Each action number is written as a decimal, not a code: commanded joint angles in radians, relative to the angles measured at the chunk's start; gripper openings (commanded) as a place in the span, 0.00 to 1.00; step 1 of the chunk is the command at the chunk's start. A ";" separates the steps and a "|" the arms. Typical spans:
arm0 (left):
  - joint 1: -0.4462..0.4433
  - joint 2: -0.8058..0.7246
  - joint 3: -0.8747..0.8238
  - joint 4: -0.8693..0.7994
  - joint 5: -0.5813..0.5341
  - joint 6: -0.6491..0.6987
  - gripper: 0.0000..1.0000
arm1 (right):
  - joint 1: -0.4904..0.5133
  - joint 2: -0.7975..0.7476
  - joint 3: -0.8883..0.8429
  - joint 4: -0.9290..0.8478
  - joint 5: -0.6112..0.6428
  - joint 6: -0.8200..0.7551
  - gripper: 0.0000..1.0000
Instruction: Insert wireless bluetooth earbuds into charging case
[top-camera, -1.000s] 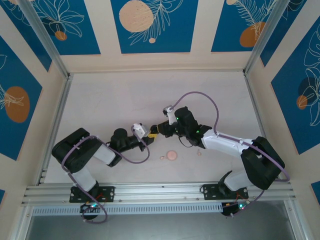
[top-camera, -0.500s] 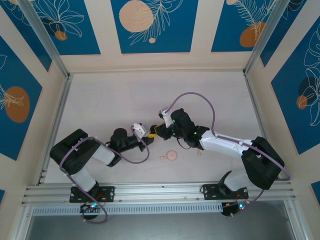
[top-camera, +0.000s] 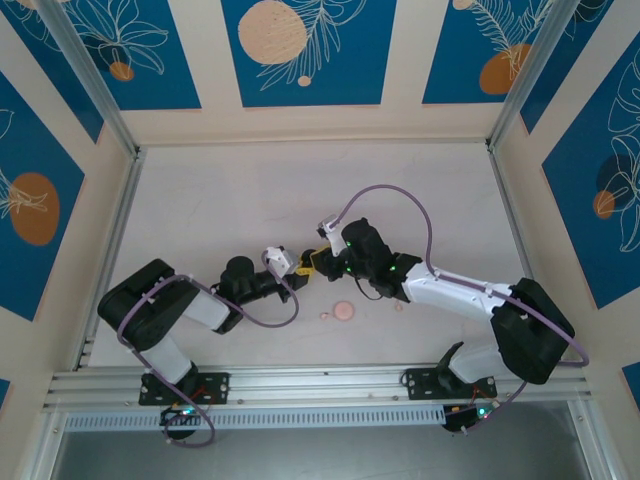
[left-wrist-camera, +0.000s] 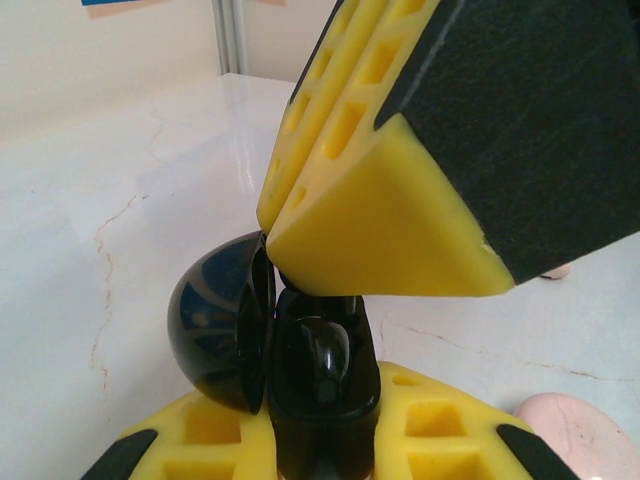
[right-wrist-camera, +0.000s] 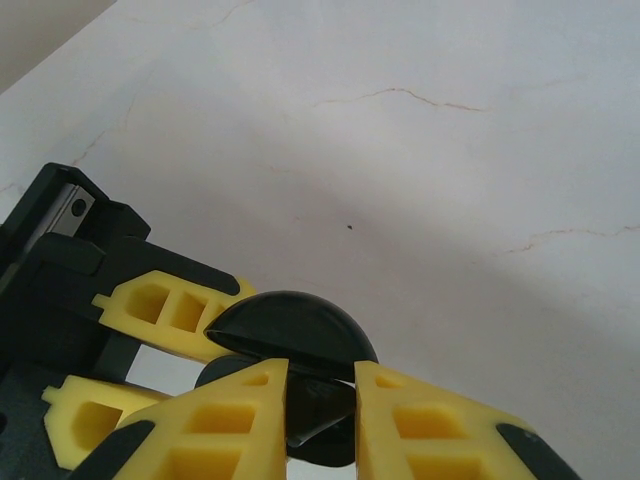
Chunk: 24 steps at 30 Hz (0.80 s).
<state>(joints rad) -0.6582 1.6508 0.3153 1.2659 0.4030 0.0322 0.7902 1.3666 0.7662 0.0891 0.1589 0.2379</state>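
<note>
From above, the left gripper (top-camera: 299, 268) and right gripper (top-camera: 318, 262) meet mid-table; a pink earbud (top-camera: 324, 316) lies just beside a pink disc (top-camera: 343, 311), a second earbud (top-camera: 398, 306) farther right. At the left wrist, the left gripper clamps an open black case (left-wrist-camera: 318, 370), the right gripper's tip touching its top. At the right wrist, that gripper's fingers (right-wrist-camera: 420, 420) sit close around something dark; whether they pinch it I cannot tell

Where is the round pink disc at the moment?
In the top view, the pink disc lies on the table, just toward the near edge from the black case, with a tiny pink earbud close on its left.
</note>
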 joint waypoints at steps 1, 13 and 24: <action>-0.007 -0.020 0.008 0.038 0.014 0.000 0.08 | -0.002 -0.040 0.003 -0.027 0.063 -0.021 0.21; -0.007 -0.024 0.007 0.037 0.016 0.001 0.08 | -0.005 -0.052 -0.002 -0.036 0.076 -0.032 0.21; -0.007 -0.051 0.005 0.023 0.017 0.002 0.08 | -0.008 -0.013 -0.002 -0.025 0.065 -0.032 0.21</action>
<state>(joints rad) -0.6594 1.6367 0.3149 1.2472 0.4034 0.0322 0.7853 1.3365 0.7662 0.0639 0.2138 0.2234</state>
